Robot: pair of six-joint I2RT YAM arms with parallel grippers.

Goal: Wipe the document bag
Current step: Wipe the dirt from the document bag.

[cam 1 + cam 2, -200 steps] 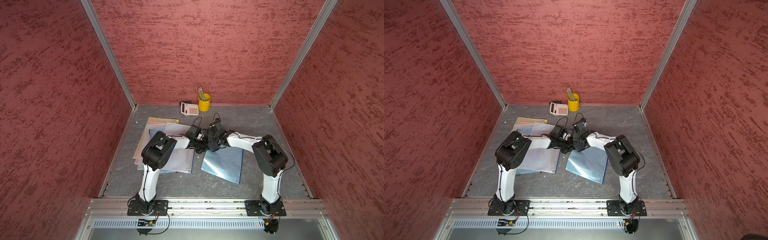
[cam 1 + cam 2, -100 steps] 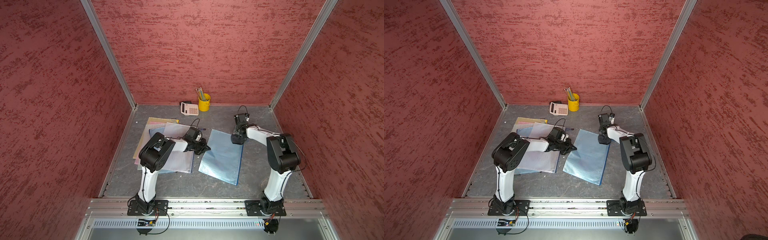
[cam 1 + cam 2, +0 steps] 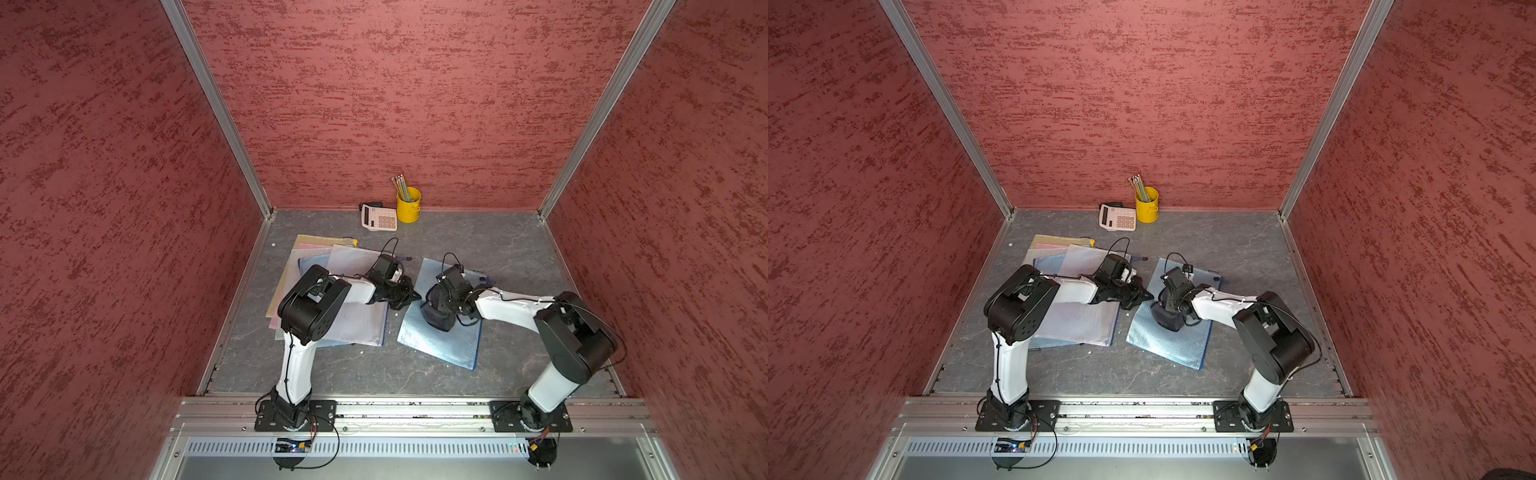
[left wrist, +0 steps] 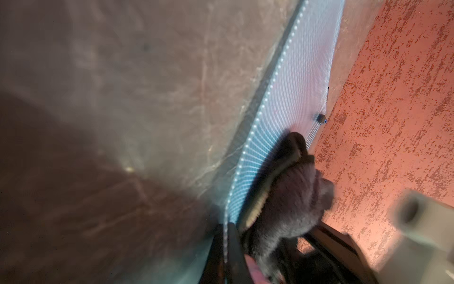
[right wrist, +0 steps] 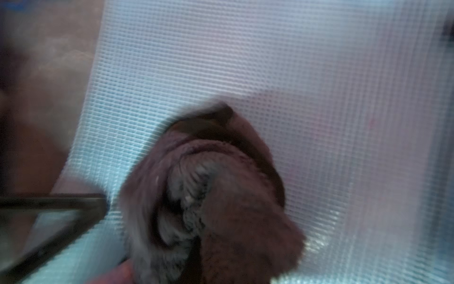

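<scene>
Our left gripper [image 3: 409, 296] pinches the left edge of the blue document bag [image 3: 442, 343], flat on the desk [image 3: 511, 249]. Our right gripper [image 3: 439, 308] clamps a dark cloth [image 3: 434, 322] against it. We judge wiping underway, near half likely remaining.

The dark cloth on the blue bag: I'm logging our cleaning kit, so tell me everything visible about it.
The dark grey fluffy cloth looks like plush microfibre, crumpled into a thick wad with folds showing a paler ribbed inner side. The right gripper is shut on its top, and its underside rests on the blue mesh plastic document bag.
</scene>
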